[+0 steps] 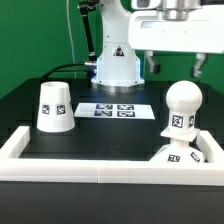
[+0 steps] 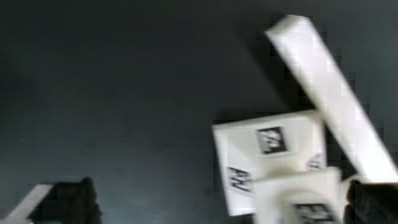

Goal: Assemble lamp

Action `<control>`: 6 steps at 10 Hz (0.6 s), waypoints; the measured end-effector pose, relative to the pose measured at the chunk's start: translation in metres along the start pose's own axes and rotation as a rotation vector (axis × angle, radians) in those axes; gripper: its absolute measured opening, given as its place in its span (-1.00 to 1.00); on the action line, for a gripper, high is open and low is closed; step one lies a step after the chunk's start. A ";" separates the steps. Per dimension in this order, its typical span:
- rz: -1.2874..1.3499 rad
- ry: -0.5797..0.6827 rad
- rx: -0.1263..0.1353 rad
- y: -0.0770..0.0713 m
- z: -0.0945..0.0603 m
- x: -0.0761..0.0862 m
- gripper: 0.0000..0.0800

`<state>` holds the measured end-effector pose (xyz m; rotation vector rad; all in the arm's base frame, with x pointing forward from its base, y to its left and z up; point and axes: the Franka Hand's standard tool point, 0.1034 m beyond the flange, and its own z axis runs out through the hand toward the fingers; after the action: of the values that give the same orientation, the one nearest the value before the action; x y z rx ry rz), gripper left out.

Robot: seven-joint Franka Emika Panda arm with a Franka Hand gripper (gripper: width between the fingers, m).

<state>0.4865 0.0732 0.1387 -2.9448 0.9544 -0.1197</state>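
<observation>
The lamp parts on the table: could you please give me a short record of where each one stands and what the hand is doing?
shade: shade stands mouth down, at the exterior view's left, apart from the other parts
bulb: bulb upright on the base, at the exterior view's right
base: base in the corner of the white fence
marker board: marker board flat between shade and bulb
hand: hand above the bulb, holding nothing; fingers open

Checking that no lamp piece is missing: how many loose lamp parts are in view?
3. The shade stands on the exterior view's left; the bulb stands on the base in the right corner by the wall. None seems hidden.
</observation>
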 end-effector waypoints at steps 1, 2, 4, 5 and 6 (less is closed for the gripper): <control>0.007 -0.004 -0.005 0.002 0.001 -0.001 0.75; 0.001 -0.003 -0.004 0.000 0.002 -0.001 0.75; 0.000 -0.004 -0.006 0.000 0.003 -0.001 0.75; -0.052 0.003 -0.001 0.003 0.004 0.000 0.75; -0.164 0.021 0.005 0.020 0.010 0.002 0.75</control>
<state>0.4774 0.0566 0.1272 -3.0197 0.7118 -0.1580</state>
